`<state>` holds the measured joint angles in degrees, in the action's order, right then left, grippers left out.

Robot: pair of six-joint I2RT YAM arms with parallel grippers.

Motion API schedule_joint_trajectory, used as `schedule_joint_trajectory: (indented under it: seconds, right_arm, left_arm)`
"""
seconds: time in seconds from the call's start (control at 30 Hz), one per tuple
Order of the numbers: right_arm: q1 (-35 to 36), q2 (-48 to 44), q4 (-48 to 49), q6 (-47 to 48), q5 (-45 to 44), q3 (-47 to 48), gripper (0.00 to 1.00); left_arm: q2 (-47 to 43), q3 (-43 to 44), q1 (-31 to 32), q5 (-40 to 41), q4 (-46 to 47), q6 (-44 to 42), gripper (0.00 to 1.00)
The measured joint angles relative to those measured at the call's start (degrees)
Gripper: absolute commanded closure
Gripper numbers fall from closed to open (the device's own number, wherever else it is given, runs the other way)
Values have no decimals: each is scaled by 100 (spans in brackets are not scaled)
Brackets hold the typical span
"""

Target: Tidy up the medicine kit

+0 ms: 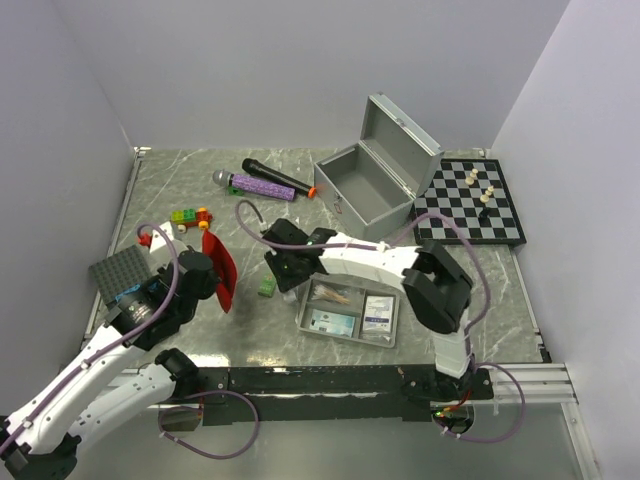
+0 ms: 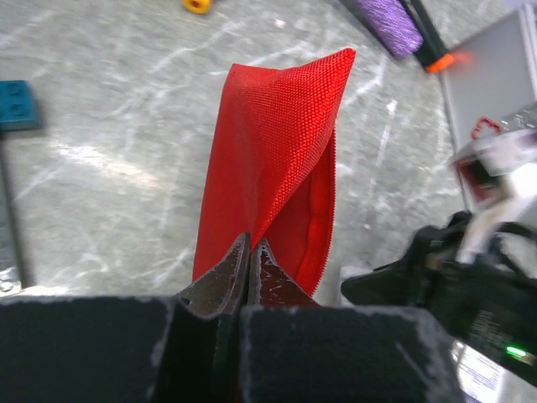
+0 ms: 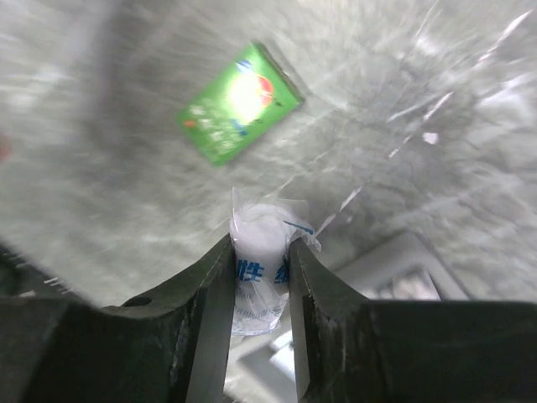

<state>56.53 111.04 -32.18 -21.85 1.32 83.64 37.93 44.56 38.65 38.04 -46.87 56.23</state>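
Observation:
The silver-grey metal case (image 1: 372, 182) stands open at the back, lid up. Its grey divided tray (image 1: 350, 342) lies at the front centre with several packets in it. My left gripper (image 1: 207, 275) is shut on the lower edge of the red pouch (image 1: 222, 265), which hangs open at the zipper; in the left wrist view the gripper (image 2: 250, 245) pinches the pouch fabric (image 2: 277, 151). My right gripper (image 1: 288, 272) hovers left of the tray, its fingers closed on a white roll in clear wrap (image 3: 258, 248). A green packet (image 3: 239, 103) lies on the table beyond it, also seen from the top view (image 1: 267, 287).
A black microphone (image 1: 275, 175) and a purple microphone (image 1: 262, 187) lie at the back. Coloured bricks (image 1: 188, 215) and a dark studded plate (image 1: 125, 270) are at the left. A chessboard (image 1: 470, 200) with pieces sits at the right. A blue brick (image 2: 17, 105) lies by the plate.

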Motion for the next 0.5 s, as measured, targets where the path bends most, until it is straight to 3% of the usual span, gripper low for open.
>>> schedule_joint_trajectory:
  seconds: [0.3,0.5]
  right_arm:
    - [-105,-1545,380,-160,151,28,71]
    - [-114,-1631,564,-232,315,426,71]
  left_arm:
    - [420,-31,0,-931,911,-302,99]
    - [621,-31,0,-1445,1410,-411,99]
